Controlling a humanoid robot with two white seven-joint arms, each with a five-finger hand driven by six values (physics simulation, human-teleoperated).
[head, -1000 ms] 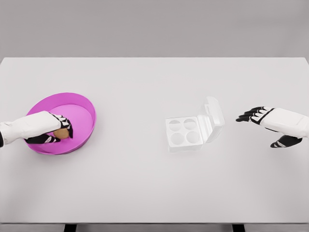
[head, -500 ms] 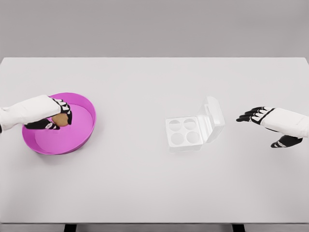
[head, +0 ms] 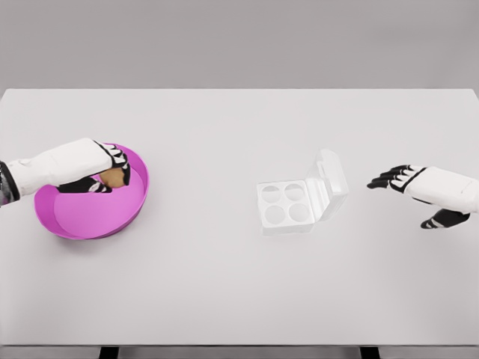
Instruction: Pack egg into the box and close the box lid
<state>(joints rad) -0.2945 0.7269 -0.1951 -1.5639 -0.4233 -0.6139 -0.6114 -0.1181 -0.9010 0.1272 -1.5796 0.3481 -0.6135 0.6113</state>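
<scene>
Spanning the frame, a smooth matte white tabletop carries a round, shallow magenta bowl with a glossy rim at centre left and a translucent plastic box right of centre, its four circular cups exposed and its hinged lid raised on the right side. The left hand, white-shelled with black joints, is curled around a rounded tan egg above the bowl's upper right portion. At the right edge the right hand hovers near the box with fingers spread, holding nothing.
</scene>
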